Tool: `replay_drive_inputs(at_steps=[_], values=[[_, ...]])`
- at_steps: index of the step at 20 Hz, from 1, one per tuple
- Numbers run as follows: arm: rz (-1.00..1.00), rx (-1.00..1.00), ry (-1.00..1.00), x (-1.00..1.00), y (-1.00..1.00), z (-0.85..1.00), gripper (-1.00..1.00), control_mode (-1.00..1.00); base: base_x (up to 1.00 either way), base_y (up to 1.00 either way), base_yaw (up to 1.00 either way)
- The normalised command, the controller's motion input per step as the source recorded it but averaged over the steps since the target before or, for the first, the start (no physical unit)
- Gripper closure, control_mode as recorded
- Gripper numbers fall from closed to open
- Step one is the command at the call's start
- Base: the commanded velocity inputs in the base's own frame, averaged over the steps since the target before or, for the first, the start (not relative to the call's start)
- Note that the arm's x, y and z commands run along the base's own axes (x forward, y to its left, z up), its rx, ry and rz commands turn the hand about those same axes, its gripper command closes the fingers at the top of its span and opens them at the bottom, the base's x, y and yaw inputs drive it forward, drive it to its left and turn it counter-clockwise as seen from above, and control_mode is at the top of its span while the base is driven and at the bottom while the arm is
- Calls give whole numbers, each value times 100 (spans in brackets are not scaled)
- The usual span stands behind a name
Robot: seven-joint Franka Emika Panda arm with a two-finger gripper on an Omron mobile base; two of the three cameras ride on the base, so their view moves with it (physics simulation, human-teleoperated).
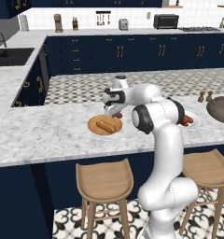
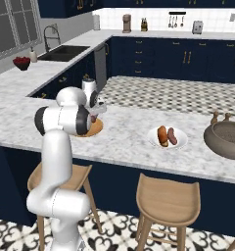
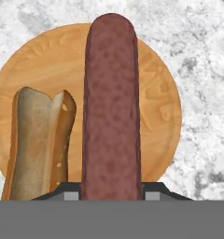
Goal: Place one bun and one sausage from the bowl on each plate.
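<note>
Mottled dark-red sausage [image 3: 111,107], clamped in the gripper [image 3: 111,189], above the tan wooden plate [image 3: 153,74].

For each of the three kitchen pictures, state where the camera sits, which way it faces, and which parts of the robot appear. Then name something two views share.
Left base view: behind the arm's left, facing the counter; arm rises lower right, gripper over the wooden plate.
Right base view: behind its right; arm lower left; white plate, bowl.
Hand view: looking down along the gripper; finger tips clamp a sausage beside a bun.
Shared: wooden plate.
</note>
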Motion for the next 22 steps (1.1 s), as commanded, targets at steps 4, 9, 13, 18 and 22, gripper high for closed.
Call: replay_drive_inputs(at_steps=[4, 9, 13, 18, 22], values=[[0, 1, 2, 13, 11, -20, 100, -100, 0, 0, 0], [0, 1, 0, 0, 8, -57, 100, -100, 0, 0, 0], [0, 0, 0, 3, 0, -17, 100, -100, 0, 0, 0], [0, 0, 0, 16, 16, 0, -100, -100, 0, 0, 0], [0, 0, 2, 17, 13, 2, -100, -100, 0, 0, 0]])
